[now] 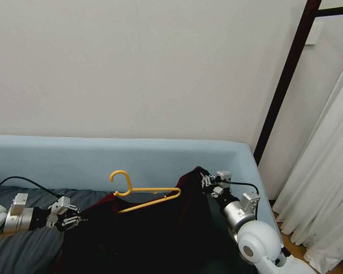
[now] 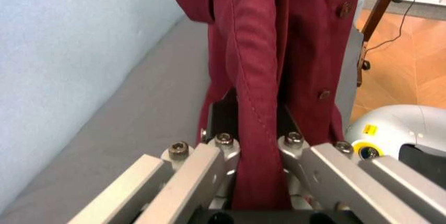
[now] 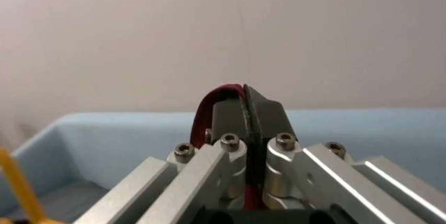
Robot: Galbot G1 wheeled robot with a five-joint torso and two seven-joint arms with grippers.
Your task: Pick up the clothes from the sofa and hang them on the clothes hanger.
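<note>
A dark red garment [image 1: 154,228] hangs stretched between my two grippers above the sofa. My left gripper [image 1: 77,218] is shut on its left edge, and the left wrist view has the red cloth [image 2: 258,78] pinched between the fingers [image 2: 221,145]. My right gripper [image 1: 204,180] is shut on the garment's upper right corner, a fold of red cloth [image 3: 212,101] squeezed in its black pads [image 3: 247,114]. A yellow hanger [image 1: 143,197] lies against the garment's top, hook up, between the two grippers.
The light blue sofa back [image 1: 103,157] runs behind the garment, with a grey seat cushion [image 1: 23,245] below my left arm. A dark clothes rack post [image 1: 283,83] stands at the right by white curtains [image 1: 331,171]. A white wall is behind.
</note>
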